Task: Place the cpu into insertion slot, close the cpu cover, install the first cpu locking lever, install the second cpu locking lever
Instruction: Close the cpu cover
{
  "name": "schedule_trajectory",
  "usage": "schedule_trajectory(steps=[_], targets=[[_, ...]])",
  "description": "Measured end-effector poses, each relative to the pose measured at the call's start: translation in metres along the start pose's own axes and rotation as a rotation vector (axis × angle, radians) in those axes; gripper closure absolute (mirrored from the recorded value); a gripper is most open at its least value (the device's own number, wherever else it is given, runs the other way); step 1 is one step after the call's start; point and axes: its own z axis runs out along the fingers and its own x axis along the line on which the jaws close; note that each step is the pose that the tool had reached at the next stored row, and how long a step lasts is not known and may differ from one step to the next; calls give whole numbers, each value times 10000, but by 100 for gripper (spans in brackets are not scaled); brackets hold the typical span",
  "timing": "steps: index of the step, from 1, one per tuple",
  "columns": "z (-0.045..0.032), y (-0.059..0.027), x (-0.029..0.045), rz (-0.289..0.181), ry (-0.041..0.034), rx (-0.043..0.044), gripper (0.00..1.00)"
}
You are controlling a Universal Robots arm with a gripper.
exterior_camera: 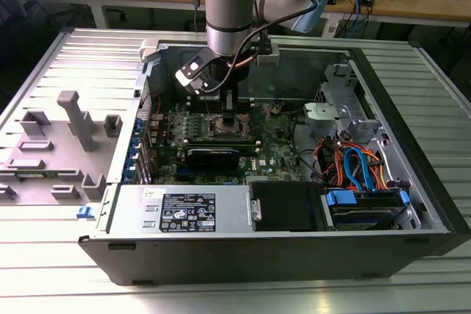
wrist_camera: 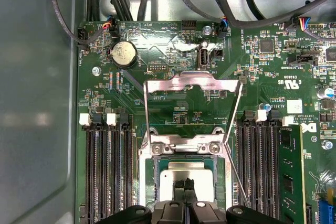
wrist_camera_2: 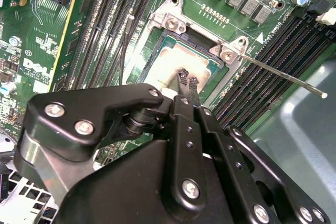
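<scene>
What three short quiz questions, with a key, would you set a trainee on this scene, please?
1. True or false: the cpu cover is closed down over the socket.
2. Which is the gripper nearest to? A the coin cell battery; B the cpu; C the blue drive cables.
3. Fill in: in the exterior view, the grey plastic fixtures lie to that view's ____ of the computer case.
Key: 1 false, it is swung open; 2 B; 3 left.
</scene>
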Motion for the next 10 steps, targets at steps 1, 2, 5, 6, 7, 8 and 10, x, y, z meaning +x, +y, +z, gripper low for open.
schedule_trajectory(steps=[1, 2, 5, 6, 7, 8, 10], targets=[[0, 0, 0, 0, -1, 0, 89], [0, 1, 0, 0, -1, 1, 89], [1, 26, 1, -2, 0, 10, 89], [2, 54, 0, -2, 7, 36, 89], [1, 60, 0, -2, 11, 61, 89], [-1, 60, 1, -2, 13, 74, 89], [-15, 60, 0, -1, 14, 89, 89]])
